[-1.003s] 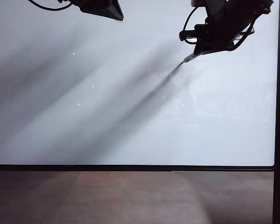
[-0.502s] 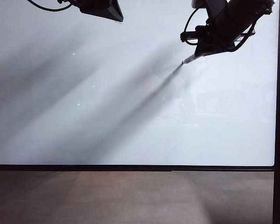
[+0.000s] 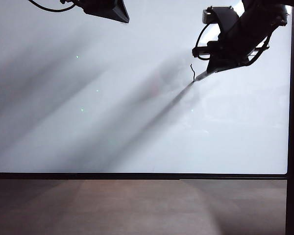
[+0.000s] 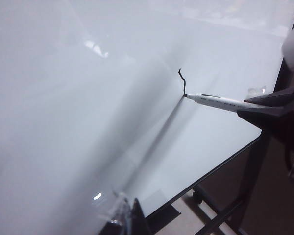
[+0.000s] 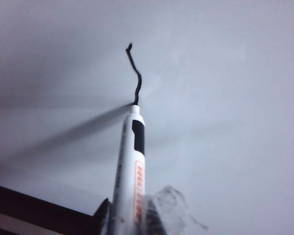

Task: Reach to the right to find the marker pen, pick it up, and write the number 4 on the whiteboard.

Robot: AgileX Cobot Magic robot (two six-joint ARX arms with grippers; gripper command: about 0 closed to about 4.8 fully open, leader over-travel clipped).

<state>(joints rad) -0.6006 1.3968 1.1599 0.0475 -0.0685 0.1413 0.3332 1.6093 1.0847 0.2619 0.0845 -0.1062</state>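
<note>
Nearest the exterior camera lies a strip of brown wooden table [image 3: 137, 208], bare in this view. Beyond it runs the thin black frame [image 3: 137, 176] that edges the whiteboard [image 3: 112, 122], whose glossy face fills most of the scene and carries long soft shadows thrown by the two arms.

Farther in, toward the right, the right claw [image 3: 220, 61] is clamped nearly shut on the marker pen [image 5: 130, 166], gripping the rear of the barrel so that the front juts clear. That leaves the black tip free and visible to the wrist camera, probably so the stroke can be watched as it forms. The pen slants down to the board with its tip touching the surface at the lower end of a short, wobbly black line [image 5: 134, 73]. This line reads as the first stroke of the number 4; the rest of the figure is not yet drawn, so the writing looks barely begun.

Farthest back, at the upper left, the left claw [image 3: 105, 9] hangs above the board, well apart from the pen, seemingly parked out of the way. Its fingertips show close together at the bottom edge of the left wrist view, so it looks closed or nearly so; nothing is seen in it.
</note>
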